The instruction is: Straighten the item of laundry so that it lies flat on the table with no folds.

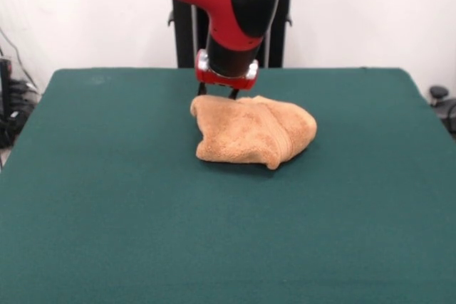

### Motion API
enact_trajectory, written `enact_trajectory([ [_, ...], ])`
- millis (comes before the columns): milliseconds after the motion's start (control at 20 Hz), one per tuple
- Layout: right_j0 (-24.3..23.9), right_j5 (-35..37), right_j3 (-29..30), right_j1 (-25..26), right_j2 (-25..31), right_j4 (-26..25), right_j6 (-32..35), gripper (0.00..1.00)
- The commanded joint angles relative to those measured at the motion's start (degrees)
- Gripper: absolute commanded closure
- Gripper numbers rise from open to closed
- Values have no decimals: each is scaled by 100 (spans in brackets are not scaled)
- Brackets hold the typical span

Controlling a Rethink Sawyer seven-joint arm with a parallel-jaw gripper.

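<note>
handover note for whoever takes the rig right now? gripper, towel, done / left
Gripper: low over the far edge of the towel, its tips at the cloth; open or shut can't be told from this view.
Towel: bunched in a rumpled heap near the middle of the table, thick folds along its front and right side.
Done: nothing visibly flattened yet.
Left: spread the whole towel out so it lies flat with no folds.
</note>
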Motion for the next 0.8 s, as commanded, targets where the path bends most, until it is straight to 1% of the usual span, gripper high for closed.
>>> enact_trajectory([
  [50,318,704,-105,-610,195,440,1468,0],
  [350,369,1344,-388,-701,129,419,1440,0],
  [450,391,1370,-470,-668,137,406,1445,0],
  [600,369,1093,-516,-488,216,409,1491,0],
  [700,406,1030,-707,-280,217,407,1569,0],
  [800,421,1006,-801,-181,251,447,1613,0],
])
